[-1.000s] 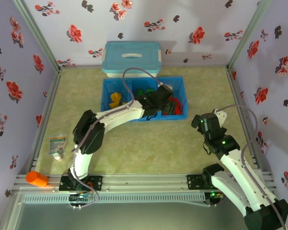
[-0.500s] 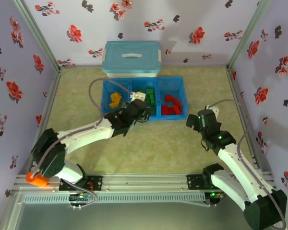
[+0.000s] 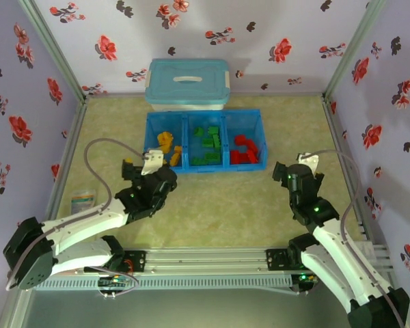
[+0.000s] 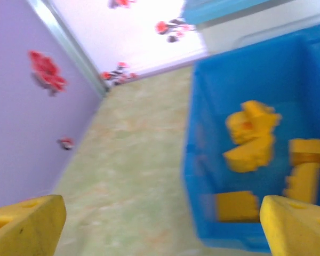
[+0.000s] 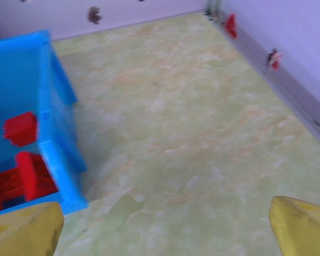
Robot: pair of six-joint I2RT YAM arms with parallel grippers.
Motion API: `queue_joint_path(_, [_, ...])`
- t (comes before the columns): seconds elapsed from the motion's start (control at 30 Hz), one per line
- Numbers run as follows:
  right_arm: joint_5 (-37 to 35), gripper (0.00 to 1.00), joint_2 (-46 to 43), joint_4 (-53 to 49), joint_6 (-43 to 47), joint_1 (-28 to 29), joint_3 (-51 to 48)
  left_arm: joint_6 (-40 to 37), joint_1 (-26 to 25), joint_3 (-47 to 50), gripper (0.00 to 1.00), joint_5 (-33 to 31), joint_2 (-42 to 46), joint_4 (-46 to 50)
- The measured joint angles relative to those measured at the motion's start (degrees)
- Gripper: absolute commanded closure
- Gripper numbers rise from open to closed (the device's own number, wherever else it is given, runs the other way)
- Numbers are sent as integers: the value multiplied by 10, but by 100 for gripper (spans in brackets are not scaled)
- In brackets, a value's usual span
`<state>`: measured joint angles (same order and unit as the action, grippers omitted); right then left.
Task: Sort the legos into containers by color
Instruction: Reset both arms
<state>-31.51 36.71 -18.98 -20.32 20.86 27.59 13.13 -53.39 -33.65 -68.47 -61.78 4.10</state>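
Observation:
The blue tray point(image 3: 205, 169) stands mid-table with three compartments side by side. Yellow legos point(image 3: 166, 146) lie in the left one, green legos point(image 3: 208, 144) in the middle one and red legos point(image 3: 244, 149) in the right one. My left gripper point(image 3: 142, 166) hovers just in front of the tray's left corner, open and empty. Its wrist view looks past open jaws point(image 4: 162, 234) at the yellow legos point(image 4: 253, 138) inside the tray wall point(image 4: 194, 160). My right gripper point(image 3: 287, 171) hangs open right of the tray. Between its jaws point(image 5: 160, 234) is bare table, with red legos point(image 5: 21, 128) at the left.
A light blue lidded box point(image 3: 188, 83) with a white handle stands right behind the tray. A small packet point(image 3: 82, 203) lies by the left wall. Flowered walls close in the table on three sides, and bare green surface stretches in front of the tray.
My left arm has swung back from over the tray's right side to its near left corner, jaws spreading wider. The right arm shifted slightly.

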Motion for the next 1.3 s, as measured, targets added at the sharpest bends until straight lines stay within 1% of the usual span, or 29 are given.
queue_joint_path(0.03, [-16, 1, -6, 8, -5, 0, -14, -8, 4, 18, 0, -20, 9, -9])
queue_joint_path(0.17, [-33, 1, -37, 29, 0, 0, -59, -14, 24, 69, 0, -69, 44, -17])
queue_joint_path(0.37, [-52, 1, -40, 53, 24, 0, -68, -18, 58, 89, 0, -90, 122, -17])
queue_joint_path(0.5, [-63, 1, -34, 60, 41, 0, -68, -32, 76, 127, 0, -96, 165, -30])
queue_joint_path(0.67, [-66, 1, -30, 73, 62, 0, -75, -19, 80, 173, 0, -96, 186, -10])
queue_joint_path(0.8, [-53, 1, -32, 72, 76, 0, -89, -6, 81, 185, 0, -102, 203, 2])
queue_joint_path(0.97, [-35, 1, -53, 72, 84, 0, -114, -19, 85, 216, 0, -102, 215, -40])
queue_joint_path(1.1, [-29, 1, -75, 84, 88, 0, -140, -41, 105, 221, 0, -65, 213, -68])
queue_joint_path(1.23, [-29, 1, -73, 89, 88, 0, -149, -54, 120, 223, 0, -42, 206, -96])
queue_joint_path(1.3, [-30, 1, -71, 98, 88, 0, -149, -69, 124, 232, 0, -32, 206, -127])
